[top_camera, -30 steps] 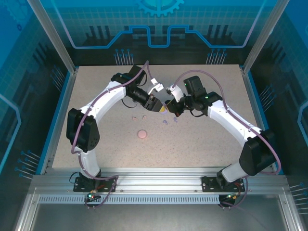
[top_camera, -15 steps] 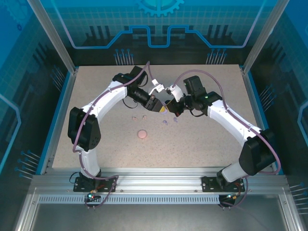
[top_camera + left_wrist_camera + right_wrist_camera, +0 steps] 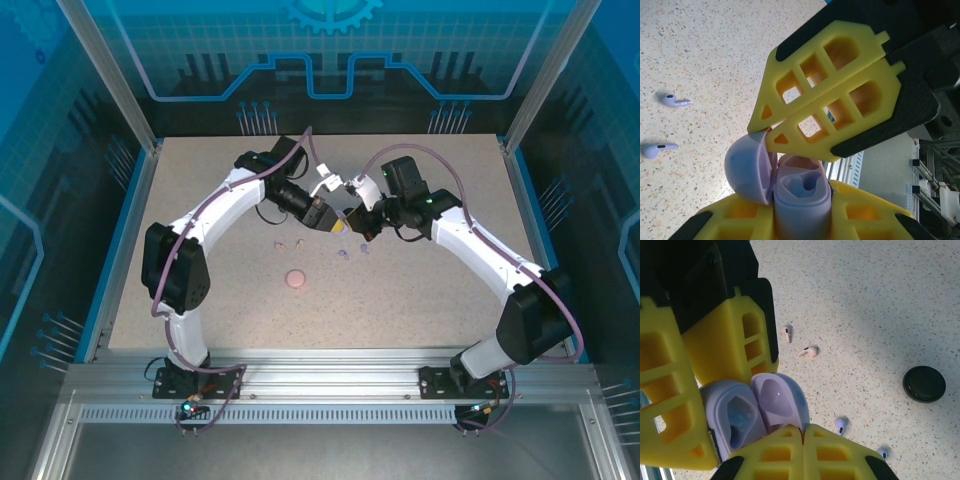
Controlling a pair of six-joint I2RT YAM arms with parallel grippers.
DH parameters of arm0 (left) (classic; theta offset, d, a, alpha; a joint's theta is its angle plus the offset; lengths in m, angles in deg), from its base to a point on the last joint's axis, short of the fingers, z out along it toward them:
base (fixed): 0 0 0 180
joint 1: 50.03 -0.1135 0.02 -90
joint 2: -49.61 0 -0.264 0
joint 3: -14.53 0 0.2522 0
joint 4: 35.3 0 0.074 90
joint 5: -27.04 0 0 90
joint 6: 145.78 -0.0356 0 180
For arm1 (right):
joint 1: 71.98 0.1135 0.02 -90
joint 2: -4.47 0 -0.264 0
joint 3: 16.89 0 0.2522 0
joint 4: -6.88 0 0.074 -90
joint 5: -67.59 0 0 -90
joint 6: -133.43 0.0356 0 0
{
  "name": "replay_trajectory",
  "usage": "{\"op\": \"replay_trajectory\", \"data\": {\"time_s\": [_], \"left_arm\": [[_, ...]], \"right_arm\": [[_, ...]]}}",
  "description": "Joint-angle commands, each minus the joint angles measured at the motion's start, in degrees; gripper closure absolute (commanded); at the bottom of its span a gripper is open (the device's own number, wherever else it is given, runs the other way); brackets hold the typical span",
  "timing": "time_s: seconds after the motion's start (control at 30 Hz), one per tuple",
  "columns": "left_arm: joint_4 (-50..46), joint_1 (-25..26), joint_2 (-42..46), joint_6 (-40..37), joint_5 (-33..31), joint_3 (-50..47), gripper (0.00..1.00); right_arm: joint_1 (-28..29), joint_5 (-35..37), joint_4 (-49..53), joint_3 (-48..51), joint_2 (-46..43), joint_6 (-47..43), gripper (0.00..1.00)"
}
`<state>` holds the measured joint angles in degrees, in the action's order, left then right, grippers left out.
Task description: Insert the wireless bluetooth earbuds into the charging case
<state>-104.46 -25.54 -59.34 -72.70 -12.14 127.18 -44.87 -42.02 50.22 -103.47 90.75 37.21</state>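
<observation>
Table (image 3: 450, 310): both arms meet over the middle, grippers tip to tip.

Left gripper (image 3: 795, 205) is clamped on the base of the lavender case (image 3: 802, 200), held off the table, with its lid (image 3: 747, 170) swung open. Right gripper (image 3: 803, 432) has its fingers pressed together with nothing between them, tips against the lid rim. In the left wrist view those fingers sit across the top of the open case, so we see part of the inside and no earbud in it.

From the top camera we get the pink case (image 3: 296, 279), shut, alone on the near side of the grippers. From the right wrist camera we get the black case (image 3: 924, 384), flat on the table off to the side.

Lavender earbuds (image 3: 674, 100) are both loose on the table near the grippers. Pink earbuds (image 3: 808, 351) lie close together, also loose.
</observation>
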Motion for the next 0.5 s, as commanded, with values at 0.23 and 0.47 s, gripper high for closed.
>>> {"op": "replay_trajectory", "data": {"time_s": [0.23, 0.47], "left_arm": [[14.9, 0.0, 7.0, 6.3, 0.6, -10.4, 1.0], [33.9, -0.3, 17.1, 15.6, -7.6, -24.3, 1.0]], "right_arm": [[-2.4, 5.6, 2.7, -5.2, -1.7, 5.3, 0.62], [-7.6, 2.0, 1.6, 0.2, -11.1, 14.4, 0.46]]}}
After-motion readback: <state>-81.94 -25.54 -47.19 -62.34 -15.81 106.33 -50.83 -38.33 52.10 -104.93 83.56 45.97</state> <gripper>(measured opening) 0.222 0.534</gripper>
